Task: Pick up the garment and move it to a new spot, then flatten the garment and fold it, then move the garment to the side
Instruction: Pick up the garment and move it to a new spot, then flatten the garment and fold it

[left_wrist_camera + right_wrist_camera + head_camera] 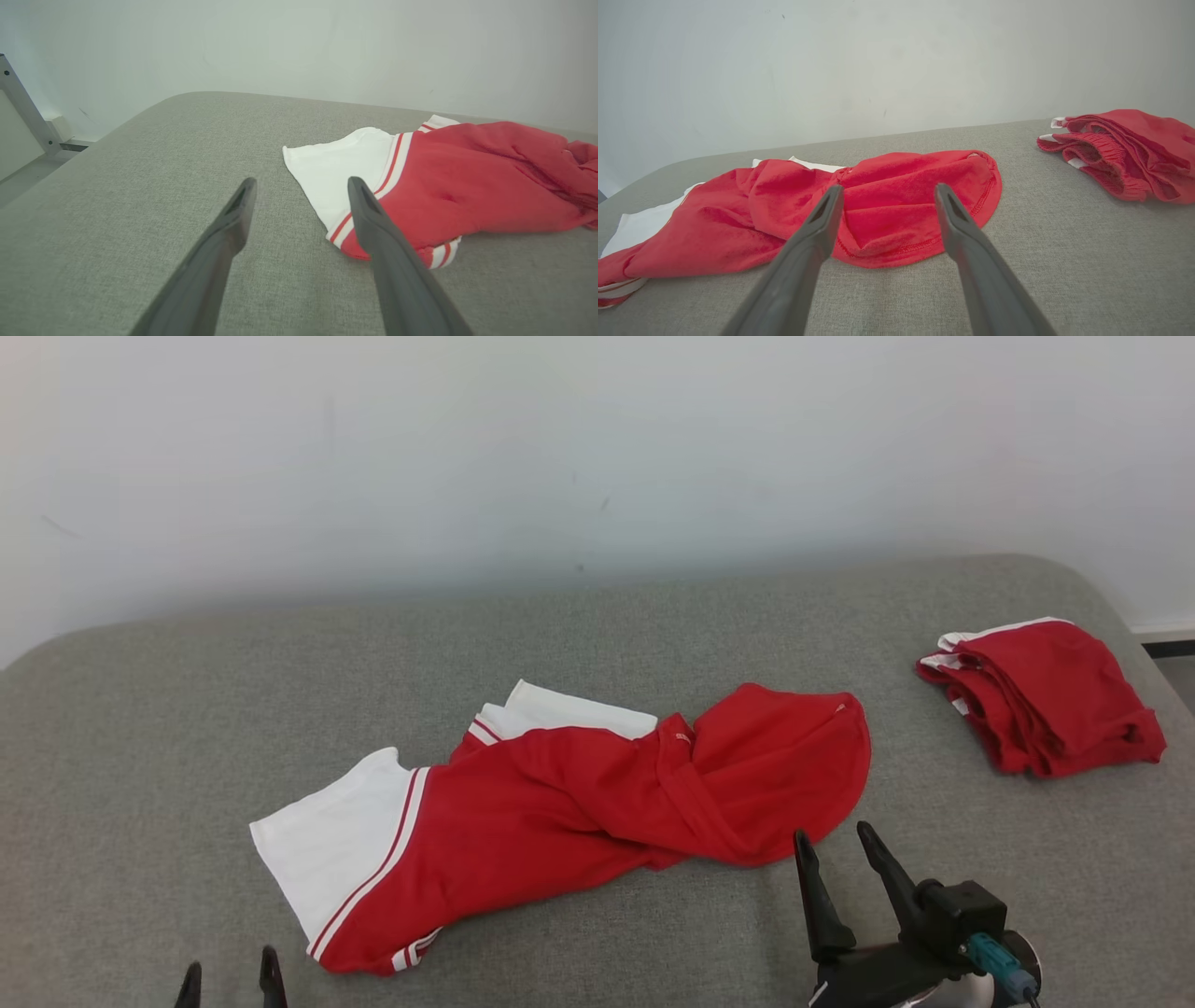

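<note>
We find the garment [560, 821] on the cushion [653, 635], long axis 8 to 2 o'clock, its red end just 11 o'clock of our nearer right gripper [831, 831]; that and the left gripper [231, 963] gape empty.

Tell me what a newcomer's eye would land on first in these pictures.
A rumpled red garment with white striped panels sprawls across the middle of the grey cushioned surface. A second red garment, folded into a pile, sits apart at the far right. The right hand stands open just short of the rumpled garment's rounded red end.
</note>
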`<state>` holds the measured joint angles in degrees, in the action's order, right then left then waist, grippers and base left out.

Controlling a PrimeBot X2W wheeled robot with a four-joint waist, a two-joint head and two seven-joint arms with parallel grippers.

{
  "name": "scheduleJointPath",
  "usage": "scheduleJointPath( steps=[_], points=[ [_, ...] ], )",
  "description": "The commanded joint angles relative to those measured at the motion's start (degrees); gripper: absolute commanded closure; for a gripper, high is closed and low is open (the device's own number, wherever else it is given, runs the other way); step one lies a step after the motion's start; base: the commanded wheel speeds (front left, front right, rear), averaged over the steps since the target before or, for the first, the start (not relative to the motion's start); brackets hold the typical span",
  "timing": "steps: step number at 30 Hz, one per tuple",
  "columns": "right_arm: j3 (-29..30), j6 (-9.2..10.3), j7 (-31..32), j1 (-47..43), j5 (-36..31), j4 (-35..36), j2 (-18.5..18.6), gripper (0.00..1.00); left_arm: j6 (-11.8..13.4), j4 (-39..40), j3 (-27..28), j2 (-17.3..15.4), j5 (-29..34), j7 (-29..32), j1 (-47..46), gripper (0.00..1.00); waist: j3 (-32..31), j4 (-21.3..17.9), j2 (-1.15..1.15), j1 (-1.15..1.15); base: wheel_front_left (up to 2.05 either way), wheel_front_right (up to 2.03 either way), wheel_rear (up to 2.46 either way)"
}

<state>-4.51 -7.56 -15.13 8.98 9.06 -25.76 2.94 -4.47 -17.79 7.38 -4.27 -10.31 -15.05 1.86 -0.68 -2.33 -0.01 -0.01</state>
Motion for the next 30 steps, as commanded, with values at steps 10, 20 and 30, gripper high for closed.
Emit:
scheduleJointPath(
  steps=[10,20,30],
  points=[
    [-1.37,0.16,0.0,-0.88,-1.0,-0.59,-0.09,0.0,1.87,5.26,-0.32,1.38,-2.08,-0.18,6.01,0.0,-0.27,-0.05,0.01,0.01,0.0,0.0,0.0],
    [-4.38,0.16,0.0,2.55,-3.11,-2.07,-0.08,0.0,2.28,4.69,-5.8,1.38,-3.91,-0.18,3.29,0.0,2.71,2.91,0.01,0.01,0.0,0.0,0.0],
    [-0.82,0.16,0.0,7.9,-10.38,-5.93,-0.08,0.0,0.84,4.76,-6.89,1.4,-4.96,-0.18,-1.0,0.0,8.84,7.86,0.01,0.01,0.0,0.0,0.0]
  ],
)
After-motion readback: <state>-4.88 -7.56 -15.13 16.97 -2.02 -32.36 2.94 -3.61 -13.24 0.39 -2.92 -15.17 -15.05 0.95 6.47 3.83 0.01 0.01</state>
